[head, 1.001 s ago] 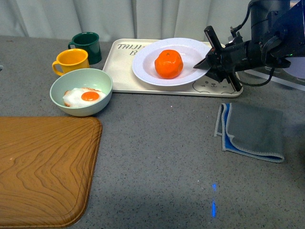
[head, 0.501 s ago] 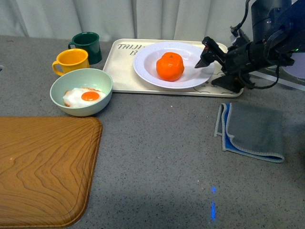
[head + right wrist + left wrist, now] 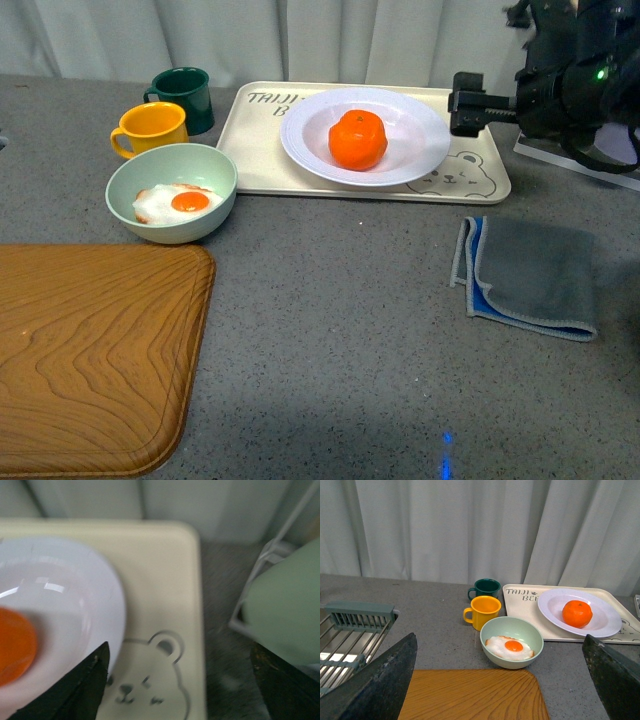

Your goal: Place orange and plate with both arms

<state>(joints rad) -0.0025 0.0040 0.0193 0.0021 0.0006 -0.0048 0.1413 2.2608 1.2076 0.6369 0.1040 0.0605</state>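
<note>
Orange: sits in the plate.
Plate: rests on the bear tray, on the tabletop.
Right pincer: spread, empty, just beside the plate rim.
Left pincer: spread, empty, well apart from the tray.

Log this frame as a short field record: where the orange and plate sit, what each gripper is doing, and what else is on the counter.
orange: resting in the plate
plate: sitting on the cream bear tray
right gripper: open, holding nothing, beside the plate's rim, not touching it
left gripper: open, empty, fingers framing the counter scene in its wrist view
green bowl: holds a fried egg, left of the tray
mugs: yellow mug and dark green mug behind the bowl
grey cloth: folded, in front of the tray
wooden board: near left
</note>
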